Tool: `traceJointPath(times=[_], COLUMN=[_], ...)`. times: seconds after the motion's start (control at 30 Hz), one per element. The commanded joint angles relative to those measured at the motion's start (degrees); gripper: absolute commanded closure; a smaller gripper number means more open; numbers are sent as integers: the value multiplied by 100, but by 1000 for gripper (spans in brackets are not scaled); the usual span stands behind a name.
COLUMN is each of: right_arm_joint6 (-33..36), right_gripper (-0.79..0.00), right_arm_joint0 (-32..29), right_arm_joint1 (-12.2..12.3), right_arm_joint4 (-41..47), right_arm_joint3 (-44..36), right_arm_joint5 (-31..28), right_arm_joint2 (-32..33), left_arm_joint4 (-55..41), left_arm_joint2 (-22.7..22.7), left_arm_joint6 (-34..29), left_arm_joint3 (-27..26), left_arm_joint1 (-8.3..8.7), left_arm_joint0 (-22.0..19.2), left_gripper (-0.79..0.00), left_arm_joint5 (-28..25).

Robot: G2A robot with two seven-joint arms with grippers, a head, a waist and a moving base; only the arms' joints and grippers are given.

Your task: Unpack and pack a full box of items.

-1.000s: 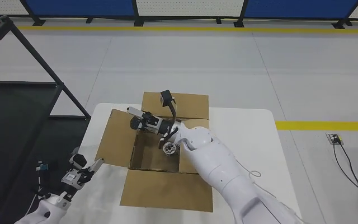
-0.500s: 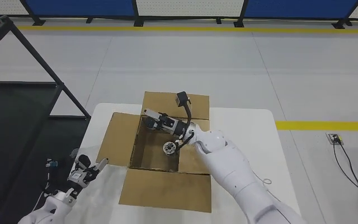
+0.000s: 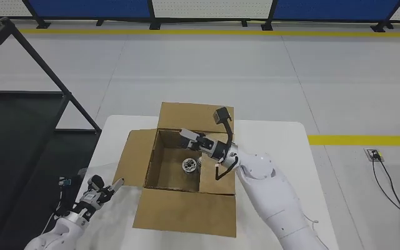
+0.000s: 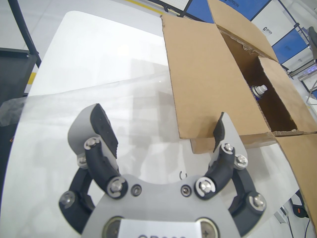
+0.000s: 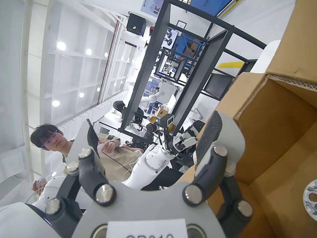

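Over the open cardboard box (image 3: 187, 211) the right gripper (image 3: 185, 137) hangs with its fingers (image 5: 213, 134) spread wide and nothing between them. Below those fingers and a little to one side, on the floor of the box, stand the two things I can make out inside: a round whitish piece with holes in its top and, right beside it, a small bottle (image 3: 189, 165) with a pale top. Seen from the right wrist, an inner wall of the box lies just beyond one finger. Whether that finger brushes the cardboard I cannot tell.

Off to the side, the left gripper (image 4: 161, 115) sits low over the white tabletop (image 4: 99, 63), its fingers likewise apart and empty. Straight ahead of them is the box's side flap (image 4: 210, 75), folded outward. One fingertip is close to the flap's corner, though I see no contact. Beyond the flap, the bottle's top peeps out of the box.

To my eye this is the unpacking half of the job, and close to its end, since the box looks nearly bare. The step in hand seems to be the reach for that bottle. Next, I'd say, the right arm needs to sink deeper, bring the bottle between the fingers while keeping clear of the walls, and close on it before lifting it out to the tabletop. The left gripper may need to steady the flap.
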Motion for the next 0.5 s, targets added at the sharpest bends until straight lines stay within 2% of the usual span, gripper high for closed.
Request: traceJointPath(times=[0.0,0.3,0.47], right_arm_joint6=[13,78,-428], right_gripper=[-785,-785,-785], right_arm_joint0=[-92,-255,67], right_arm_joint1=[33,108,-57], right_arm_joint4=[-33,-134,-372], right_arm_joint3=[-169,-488,-221], right_arm_joint5=[81,403,1076], right_arm_joint2=[52,51,-576], left_arm_joint4=[-7,-85,-153], left_arm_joint2=[7,-75,-152], left_arm_joint6=[0,48,37], left_arm_joint3=[35,75,14], left_arm_joint1=[1,15,26], left_arm_joint0=[-19,-22,31], left_gripper=[-785,-785,-785], left_arm_joint5=[10,22,2])
